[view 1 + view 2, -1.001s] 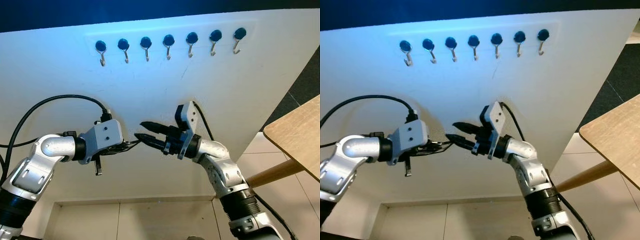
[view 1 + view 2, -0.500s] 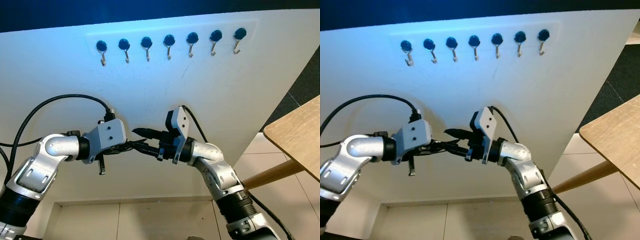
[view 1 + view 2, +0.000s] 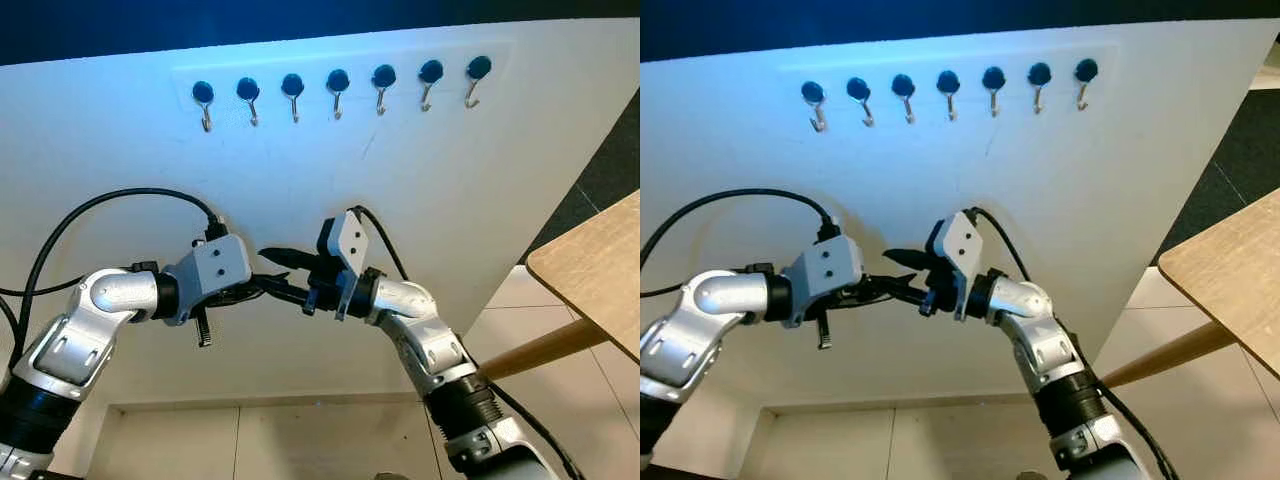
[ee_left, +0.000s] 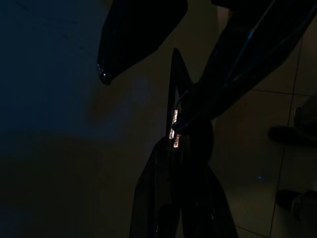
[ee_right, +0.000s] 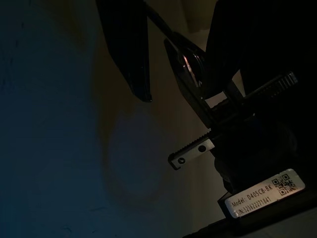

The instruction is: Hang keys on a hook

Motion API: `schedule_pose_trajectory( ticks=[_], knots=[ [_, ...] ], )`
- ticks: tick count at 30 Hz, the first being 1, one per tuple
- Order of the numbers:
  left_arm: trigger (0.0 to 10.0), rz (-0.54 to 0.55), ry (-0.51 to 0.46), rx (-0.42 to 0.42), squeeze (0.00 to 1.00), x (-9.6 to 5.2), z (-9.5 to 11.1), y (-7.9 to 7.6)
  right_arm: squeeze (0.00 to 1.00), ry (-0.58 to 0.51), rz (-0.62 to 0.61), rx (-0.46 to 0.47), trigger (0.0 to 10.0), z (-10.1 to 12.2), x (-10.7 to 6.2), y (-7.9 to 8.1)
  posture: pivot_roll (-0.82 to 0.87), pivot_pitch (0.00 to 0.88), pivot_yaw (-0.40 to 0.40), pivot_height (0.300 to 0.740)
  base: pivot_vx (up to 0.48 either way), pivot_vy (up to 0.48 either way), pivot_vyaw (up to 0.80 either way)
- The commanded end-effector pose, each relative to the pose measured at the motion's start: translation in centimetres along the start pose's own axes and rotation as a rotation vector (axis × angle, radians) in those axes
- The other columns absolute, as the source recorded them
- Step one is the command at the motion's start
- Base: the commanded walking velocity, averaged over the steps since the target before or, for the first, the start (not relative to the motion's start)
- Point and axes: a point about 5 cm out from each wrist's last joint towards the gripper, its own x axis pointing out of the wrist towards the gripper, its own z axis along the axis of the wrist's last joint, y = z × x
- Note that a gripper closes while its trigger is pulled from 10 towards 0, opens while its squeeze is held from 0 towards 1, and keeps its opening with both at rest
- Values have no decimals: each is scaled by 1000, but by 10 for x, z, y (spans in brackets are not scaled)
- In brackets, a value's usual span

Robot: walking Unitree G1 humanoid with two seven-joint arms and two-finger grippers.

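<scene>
Left eye view: our left tool pinches the keys; our right tool, fingers parted, should close squarely before release.

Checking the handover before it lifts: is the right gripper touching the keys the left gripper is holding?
Cannot tell. In the left eye view the right gripper meets the left gripper where the keys are held, but dark fingers overlap, hiding any contact or gap.

Two silver jointed arms with black cables, black-fingered left gripper (white serial label) and right gripper.
</scene>
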Motion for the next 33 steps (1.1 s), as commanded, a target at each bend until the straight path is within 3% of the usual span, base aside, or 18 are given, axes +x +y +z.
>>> schedule_pose_trajectory(
  ticks=[1,11,18,28,33],
  knots=[
    [10000,-8,-52,26,0,-2,9,-1,0,104,-75,24,10000,-19,-8,-6,-63,79,71,740,0,0,0],
    [10000,51,-34,11,0,-11,3,9,0,84,-150,27,10000,-16,-15,-19,-64,83,74,740,0,0,0],
    [10000,55,-35,12,0,-12,4,10,0,68,-154,33,10000,-15,-15,-19,-64,83,74,740,0,0,0],
    [10000,52,-34,5,0,-6,2,7,0,-116,-81,93,10000,7,-13,-11,-65,88,76,740,0,0,0],
    [10000,101,-66,-18,0,-2,3,12,0,-114,-71,140,10000,10,-12,-10,-70,88,72,740,0,0,0]
  ],
)
